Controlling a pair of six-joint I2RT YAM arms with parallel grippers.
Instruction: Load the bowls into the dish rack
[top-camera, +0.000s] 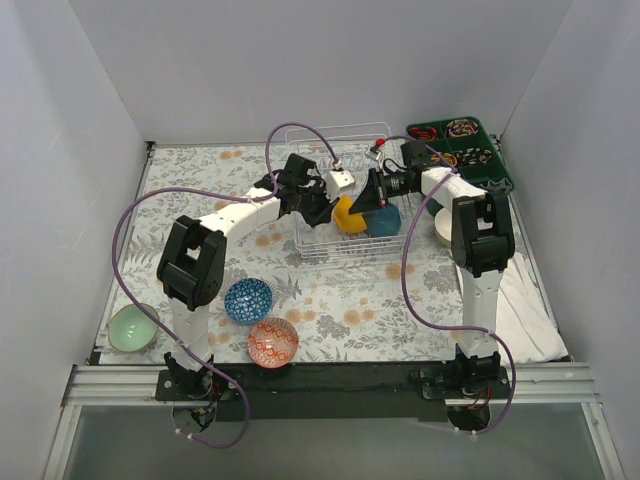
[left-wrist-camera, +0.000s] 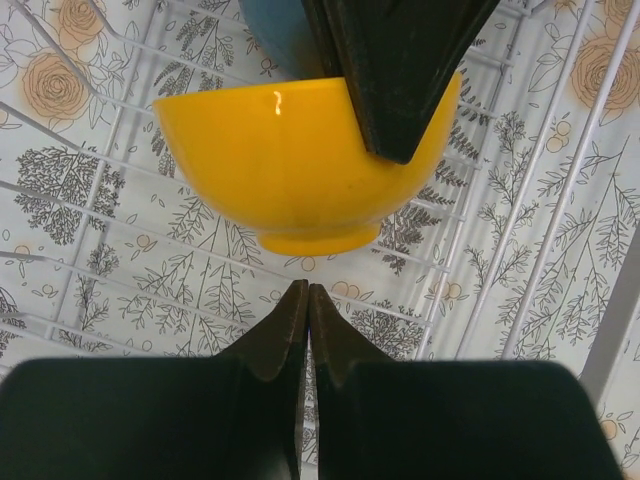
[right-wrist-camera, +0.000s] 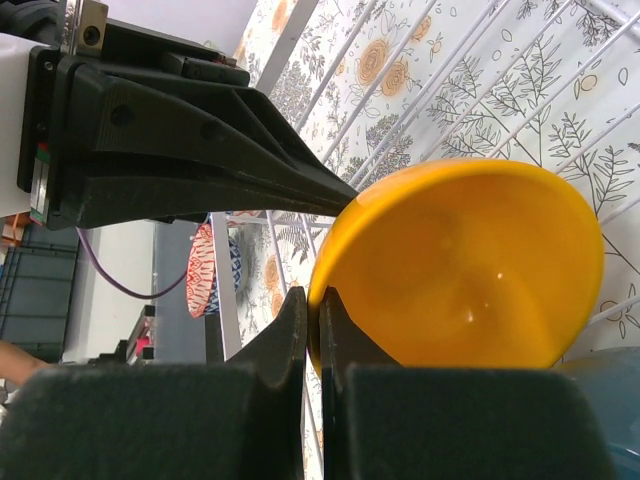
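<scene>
- The counter (top-camera: 330, 290) carries the dish rack (top-camera: 355, 135) midway along its far edge.
- The left arm (top-camera: 235, 215) stretches from the near-left corner to the rack. The left end effector (left-wrist-camera: 307, 300) has its fingers pressed together on nothing, its tip just beside the orange-yellow bowl (left-wrist-camera: 290, 170).
- The right arm (top-camera: 480, 240) bends leftward. The right end effector (right-wrist-camera: 312, 325) pinches that bowl's rim.
- The bowl stands on edge inside the rack, just beside the plain blue bowl (top-camera: 384, 221).
</scene>
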